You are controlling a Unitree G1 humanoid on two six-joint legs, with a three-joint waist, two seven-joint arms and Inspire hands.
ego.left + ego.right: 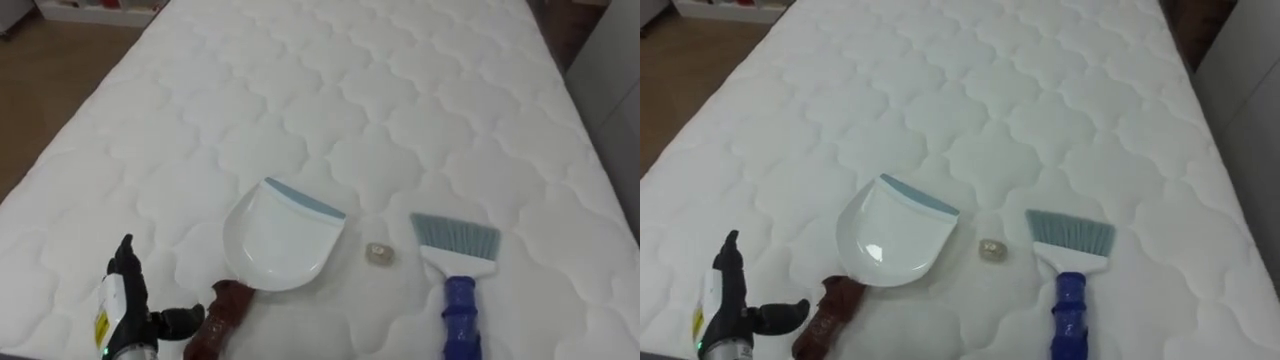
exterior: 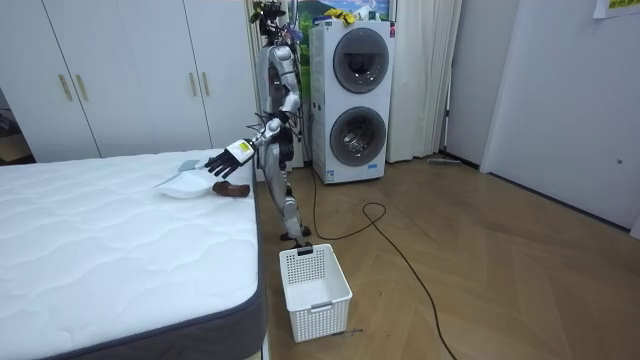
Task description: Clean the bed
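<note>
Low on white mattress [image 1: 300, 90], hovers with left hand [image 1: 125, 300] spread and empty just beside dustpan [image 1: 278, 240] handle [image 1: 222, 318] at lower left, likely to grip it; leaves scrap [image 1: 379, 254] between dustpan and brush [image 1: 458, 270], lower middle, set for sweeping in.

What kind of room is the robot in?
Probably a bedroom at home that doubles as a laundry room. There's a big white mattress, tall white wardrobe doors behind it, and two washing machines stacked one on the other.
</note>
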